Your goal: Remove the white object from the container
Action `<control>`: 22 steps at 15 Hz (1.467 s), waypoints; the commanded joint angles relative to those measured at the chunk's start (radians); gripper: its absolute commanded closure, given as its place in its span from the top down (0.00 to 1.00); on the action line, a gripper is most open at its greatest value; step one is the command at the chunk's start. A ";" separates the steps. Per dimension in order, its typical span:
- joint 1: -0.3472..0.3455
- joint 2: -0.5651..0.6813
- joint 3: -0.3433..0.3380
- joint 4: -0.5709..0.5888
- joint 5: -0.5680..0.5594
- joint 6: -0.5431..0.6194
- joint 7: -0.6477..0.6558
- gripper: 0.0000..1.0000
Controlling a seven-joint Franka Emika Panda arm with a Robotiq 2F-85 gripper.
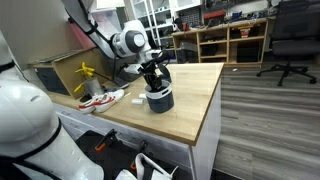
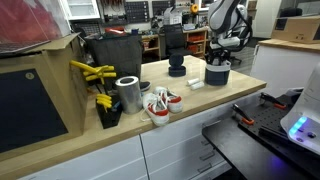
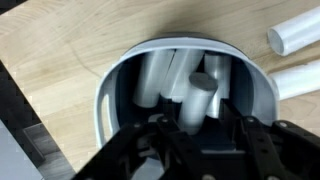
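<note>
Your gripper [image 3: 200, 138] fills the near edge of the wrist view, and its dark fingers [image 3: 150, 150] reach down into the container [image 3: 100, 100]. Between them stands the white object [image 3: 200, 98], upright inside the tub and a little right of its middle, with other pale pieces [image 3: 158, 75] leaning at its left. The jaws stand partly closed around it, but you cannot tell from these pictures whether the pads really press it. Right of the tub, two more white pieces [image 3: 297, 38] lie on the wooden table [image 3: 50, 50]. In an exterior view two small white pieces show, just left of the tub. Both exterior views hide the inside of the tub behind its dark wall. From left to right, an exterior view gives you yellow items [image 2: 95, 75], a metal cylinder [image 2: 128, 93], a white-and-red bundle [image 2: 160, 103] and a black round object [image 2: 177, 68].
</note>
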 commanded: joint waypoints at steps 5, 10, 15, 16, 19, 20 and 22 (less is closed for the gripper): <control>0.014 0.033 -0.012 0.009 -0.013 0.024 0.032 0.35; 0.000 -0.004 -0.025 0.006 0.001 -0.001 -0.005 0.36; -0.022 -0.027 -0.031 -0.003 0.052 -0.003 -0.072 0.31; -0.027 -0.031 -0.029 -0.004 0.073 -0.004 -0.095 0.32; -0.040 -0.038 -0.021 0.001 0.159 -0.020 -0.178 0.31; -0.041 -0.036 -0.021 0.002 0.179 -0.023 -0.201 0.29; -0.047 -0.036 -0.019 0.007 0.226 -0.053 -0.248 0.23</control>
